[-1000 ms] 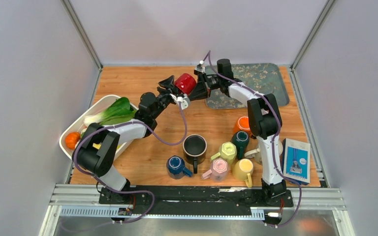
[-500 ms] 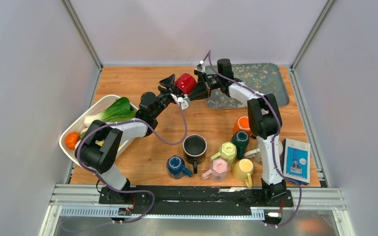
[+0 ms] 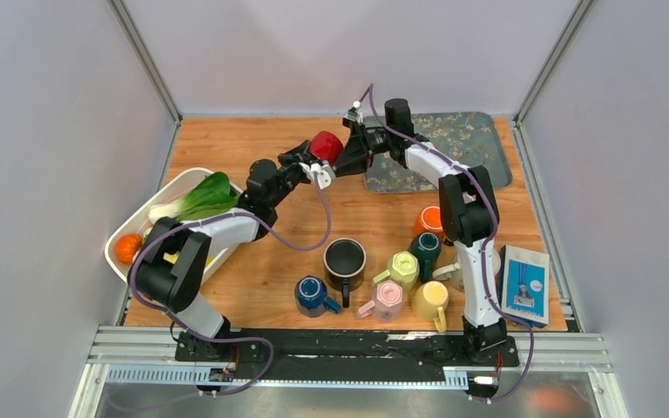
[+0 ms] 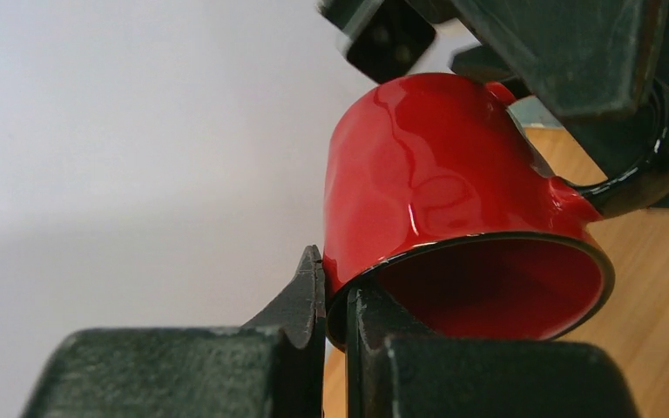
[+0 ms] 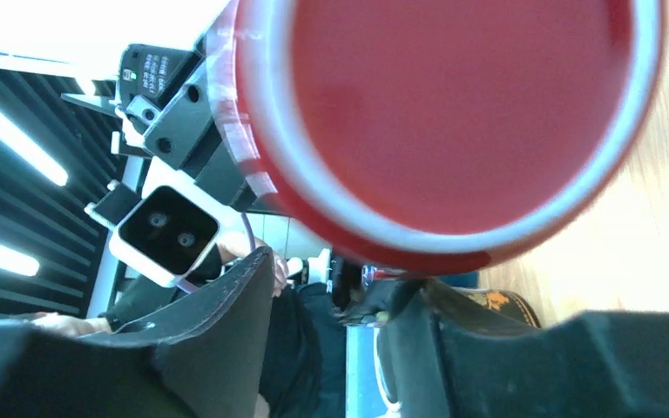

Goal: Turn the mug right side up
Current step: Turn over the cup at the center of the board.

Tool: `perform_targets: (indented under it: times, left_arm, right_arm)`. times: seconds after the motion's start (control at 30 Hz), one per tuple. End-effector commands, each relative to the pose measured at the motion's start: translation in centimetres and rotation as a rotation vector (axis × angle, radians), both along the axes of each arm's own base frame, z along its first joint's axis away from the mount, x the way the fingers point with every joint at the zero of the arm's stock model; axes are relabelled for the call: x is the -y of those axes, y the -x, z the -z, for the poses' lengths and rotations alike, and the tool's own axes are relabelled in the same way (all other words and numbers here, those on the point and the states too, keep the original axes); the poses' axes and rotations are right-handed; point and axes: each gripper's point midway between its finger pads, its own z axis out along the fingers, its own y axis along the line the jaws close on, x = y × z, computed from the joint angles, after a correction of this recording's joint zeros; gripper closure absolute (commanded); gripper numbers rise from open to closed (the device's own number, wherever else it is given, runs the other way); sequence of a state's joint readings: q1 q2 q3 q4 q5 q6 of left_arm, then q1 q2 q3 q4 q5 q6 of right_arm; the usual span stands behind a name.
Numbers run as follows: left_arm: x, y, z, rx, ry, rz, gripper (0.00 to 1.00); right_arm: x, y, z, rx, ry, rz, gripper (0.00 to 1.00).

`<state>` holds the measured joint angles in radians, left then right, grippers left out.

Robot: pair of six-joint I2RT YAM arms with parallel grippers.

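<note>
A: Where is the red mug (image 3: 327, 146) now?

B: Just left of the patterned mat (image 3: 453, 144), toward the far side of the surface (image 3: 253, 279); it sits between the two grippers and, as far as I can judge, is lifted clear of the wood. It lies roughly on its side; its mouth faces the left gripper (image 4: 335, 292) and its base faces the right gripper (image 5: 340, 287).

A: Why hold it that way?

B: I read it as a handover halfway through the flip; one arm alone would probably run out of wrist turn, so the other takes the rim (image 4: 488, 239) and can roll the mouth upward from there.

A: And the jaws?

B: The left jaws are clamped on the mug's rim, one finger outside the wall and one inside the mouth; almost no gap shows beyond the wall's own thickness. The right jaws stand partly apart beneath the base; the black handle (image 4: 640, 170) is right beside them, but I cannot tell whether they are touching it.

A: Any risk?

B: A pinch on a glossy wall is thin; the mug could pivot in it. The mug is not yet upright; it would also need a place to stand, either on the mat or on the bare wood left of it.
</note>
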<state>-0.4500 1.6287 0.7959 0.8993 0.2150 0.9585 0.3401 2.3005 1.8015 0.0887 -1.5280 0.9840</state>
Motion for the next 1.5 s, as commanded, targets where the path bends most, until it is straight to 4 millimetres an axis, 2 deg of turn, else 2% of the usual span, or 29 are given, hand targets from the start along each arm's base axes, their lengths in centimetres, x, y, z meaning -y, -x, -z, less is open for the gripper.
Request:
perform_targets:
  times: [0.0,0.07,0.1,0.13,0.17,0.27,0.4,0.57,0.67,0.8,0.87,0.93,1.0,1.07,1.13,1.23,1.3,1.33,1.37,1.4,1.47]
  left_arm:
    - [-1.4,0.5,-6.2,-0.045,0.17,-0.043,1.0]
    - [-1.4,1.3,-4.4,-0.216,0.197,-0.037,1.0]
    - [-1.6,1.7,-4.8,-0.241,0.212,-0.035,1.0]
    - [-1.7,2.0,-3.9,-0.329,0.231,-0.047,1.0]
    - [-1.8,2.4,-4.1,-0.362,0.249,-0.049,1.0]
    - [-2.1,3.5,-2.8,-0.557,0.297,-0.07,1.0]
    - [-2.4,5.0,-1.7,-0.727,0.323,-0.096,1.0]
    - [-2.3,6.5,-1.7,-0.838,0.316,-0.087,1.0]
    - [-2.6,7.2,-1.9,-0.889,0.309,-0.09,1.0]
    - [-2.6,7.9,-2.0,-0.95,0.318,-0.087,1.0]
    - [-2.2,8.4,-1.9,-0.983,0.331,-0.064,1.0]
    - [-1.8,8.6,-1.6,-1.006,0.349,-0.052,1.0]
    - [-1.5,8.5,-1.2,-1.028,0.379,-0.051,1.0]
    - [-1.3,8.3,-1.1,-1.05,0.405,-0.057,1.0]
    - [-1.2,8.0,-1.2,-1.061,0.424,-0.067,1.0]
    - [-1.5,7.8,-1.3,-1.05,0.436,-0.096,1.0]
    - [-2.1,7.6,-1.2,-1.044,0.437,-0.133,1.0]
    - [-2.5,7.3,-1.0,-1.039,0.433,-0.161,1.0]
    - [-2.7,7.3,-0.8,-1.043,0.423,-0.176,1.0]
    - [-3.0,7.2,-0.7,-1.041,0.416,-0.196,1.0]
    - [-3.3,6.8,-0.7,-1.037,0.416,-0.223,1.0]
  right_arm:
    - [1.5,-1.0,-5.2,0.233,-0.096,-0.034,0.33]
    - [1.9,-2.6,-6.5,0.321,-0.111,0.016,0.17]
    - [2.0,-3.1,-7.2,0.362,-0.12,0.029,0.05]
    - [2.1,-3.4,-7.8,0.402,-0.13,0.04,0.01]
    - [2.2,-3.7,-8.2,0.43,-0.135,0.05,0.0]
    - [2.6,-4.3,-8.9,0.495,-0.143,0.087,0.0]
    - [3.5,-5.5,-9.2,0.539,-0.142,0.132,0.0]
    - [4.7,-6.9,-10.2,0.582,-0.141,0.168,0.0]
    - [4.2,-6.2,-11.6,0.603,-0.148,0.167,0.0]
    - [2.9,-4.1,-15.8,0.698,-0.181,0.166,0.0]
    - [2.5,-3.8,-16.9,0.738,-0.187,0.185,0.0]
    - [3.0,-5.3,-16.4,0.759,-0.14,0.284,0.0]
    - [4.4,-8.3,-14.7,0.767,-0.048,0.425,0.0]
    - [6.2,-11.1,-13.7,0.86,0.059,0.512,0.0]
    - [7.8,-13.3,-13.9,0.977,0.161,0.584,0.0]
    - [9.1,-14.1,-15.2,1.171,0.229,0.628,0.0]
    - [9.2,-13.4,-15.0,1.304,0.226,0.617,0.0]
    - [8.9,-12.4,-15.6,1.401,0.214,0.602,0.0]
    - [8.6,-11.4,-15.2,1.492,0.221,0.576,0.0]
    - [8.3,-9.6,-16.3,1.614,0.207,0.544,0.0]
    - [7.3,-6.7,-14.7,1.776,0.196,0.437,0.0]
